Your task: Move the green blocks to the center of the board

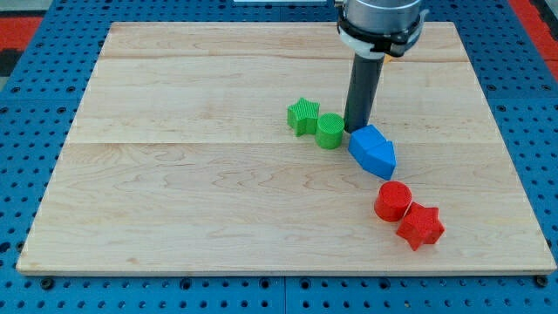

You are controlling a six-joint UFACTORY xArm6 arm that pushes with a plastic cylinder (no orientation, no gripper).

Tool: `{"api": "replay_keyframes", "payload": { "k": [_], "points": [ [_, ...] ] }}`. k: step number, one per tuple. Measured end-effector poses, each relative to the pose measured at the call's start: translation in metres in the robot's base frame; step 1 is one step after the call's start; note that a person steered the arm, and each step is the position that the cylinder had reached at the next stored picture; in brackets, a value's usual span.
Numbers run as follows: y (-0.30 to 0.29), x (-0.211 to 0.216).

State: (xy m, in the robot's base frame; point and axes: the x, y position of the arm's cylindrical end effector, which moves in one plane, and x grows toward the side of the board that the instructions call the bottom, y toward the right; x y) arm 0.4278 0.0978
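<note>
Camera view: no pincer, my tip [357, 129] touches green cylinder [330, 131], blue block [373, 150].

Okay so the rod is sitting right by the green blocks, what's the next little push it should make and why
Probably a short push toward the view's left. My tip sits just right of the green cylinder, which touches the green star; both lie slightly right of the board's center. The blue block is beside the tip, so avoid dragging it.

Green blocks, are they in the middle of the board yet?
Nearly. The green star and green cylinder sit touching, just to the view's right of and a little above the board's middle. My tip stands right beside the cylinder, next to the blue block. Left: a short nudge toward the view's lower left.
</note>
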Motion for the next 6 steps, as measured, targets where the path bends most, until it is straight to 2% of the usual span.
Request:
{"api": "replay_keyframes", "payload": {
  "k": [1,2,6],
  "points": [
    [0.002,0.028],
    [0.031,0.055],
    [0.033,0.031]
  ]
}}
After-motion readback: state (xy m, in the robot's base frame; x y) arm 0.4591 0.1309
